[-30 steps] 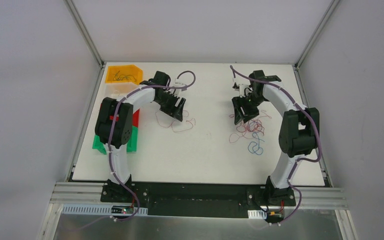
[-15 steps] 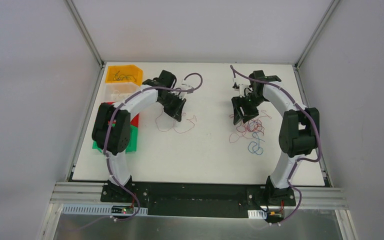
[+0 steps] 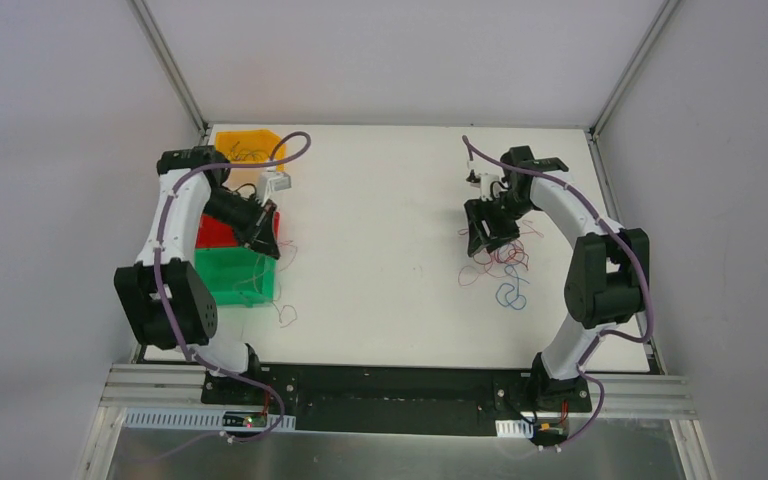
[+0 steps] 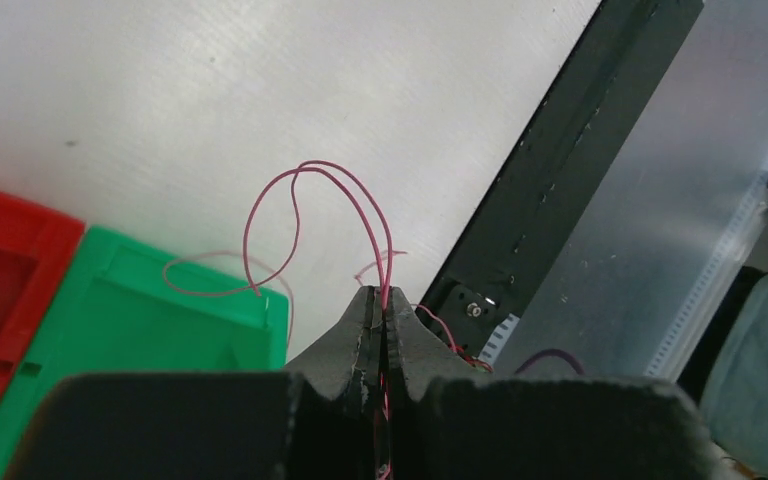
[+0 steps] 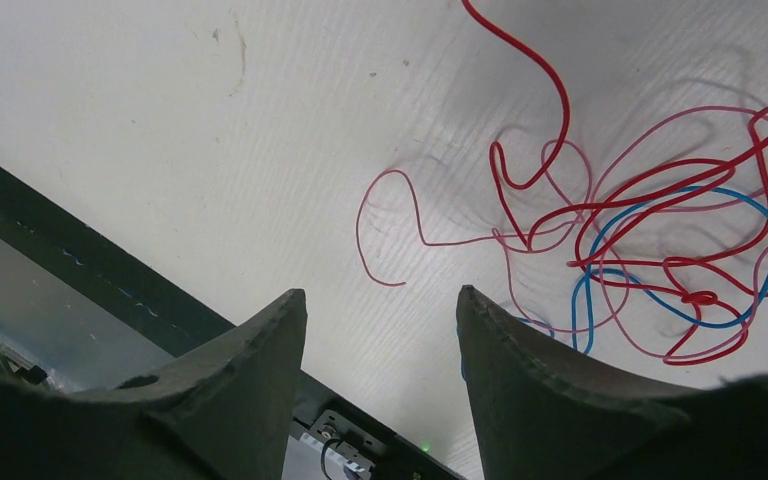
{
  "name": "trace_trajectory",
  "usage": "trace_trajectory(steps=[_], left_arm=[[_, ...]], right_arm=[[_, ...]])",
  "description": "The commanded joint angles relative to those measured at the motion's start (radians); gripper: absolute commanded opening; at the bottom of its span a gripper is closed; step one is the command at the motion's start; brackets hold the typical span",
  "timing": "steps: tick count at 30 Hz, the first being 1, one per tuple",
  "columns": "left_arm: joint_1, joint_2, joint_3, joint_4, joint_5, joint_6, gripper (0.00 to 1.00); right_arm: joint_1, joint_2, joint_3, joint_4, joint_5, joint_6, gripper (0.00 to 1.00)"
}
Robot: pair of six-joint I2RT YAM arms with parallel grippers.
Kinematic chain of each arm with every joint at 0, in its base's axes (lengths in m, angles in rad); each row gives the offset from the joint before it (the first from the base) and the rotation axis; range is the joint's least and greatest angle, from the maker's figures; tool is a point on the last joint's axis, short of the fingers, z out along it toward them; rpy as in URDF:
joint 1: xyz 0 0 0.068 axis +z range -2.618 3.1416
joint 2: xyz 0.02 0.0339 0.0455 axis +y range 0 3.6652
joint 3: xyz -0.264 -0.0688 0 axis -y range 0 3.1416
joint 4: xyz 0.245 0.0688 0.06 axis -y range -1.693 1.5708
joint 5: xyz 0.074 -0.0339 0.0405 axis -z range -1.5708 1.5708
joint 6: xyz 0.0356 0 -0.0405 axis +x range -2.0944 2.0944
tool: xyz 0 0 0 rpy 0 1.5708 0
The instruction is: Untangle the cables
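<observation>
My left gripper hangs over the red bin and green bin. It is shut on a thin pink-red cable that loops out past the fingertips of that gripper. The cable's loose end trails over the green bin's corner onto the table. My right gripper stands open just above the far edge of the tangle of red, pink and blue cables. In the right wrist view the tangle lies right of that gripper, with nothing between the fingers.
An orange bin holding a few wires sits at the back left corner, behind the red and green bins. The black front rail runs along the near table edge. Mauve hoses follow both arms.
My left gripper has shut on the pink-red cable and swung left from mid-table to over the red and green bins, dragging the cable along. The right arm has barely moved.
</observation>
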Motion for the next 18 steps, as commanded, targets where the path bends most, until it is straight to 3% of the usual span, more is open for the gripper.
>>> trace_trajectory(steps=[1, 6, 10, 15, 18], left_arm=[[0.17, 0.056, 0.007, -0.251, 0.033, 0.215, 0.0], [0.311, 0.08, 0.029, -0.097, -0.073, 0.176, 0.0], [0.355, 0.119, 0.119, -0.099, -0.081, 0.169, 0.0], [0.347, 0.122, 0.236, -0.115, 0.035, 0.081, 0.0], [0.27, 0.119, 0.313, -0.21, 0.16, 0.046, 0.0]], right_arm=[[0.013, -0.053, -0.009, -0.021, -0.015, -0.009, 0.6], [0.015, -0.061, -0.015, -0.023, -0.007, -0.015, 0.6], [0.018, -0.062, -0.016, -0.024, -0.002, -0.017, 0.6], [0.017, -0.054, -0.005, -0.029, -0.001, -0.017, 0.6], [0.018, -0.047, 0.0, -0.032, -0.001, -0.019, 0.6]])
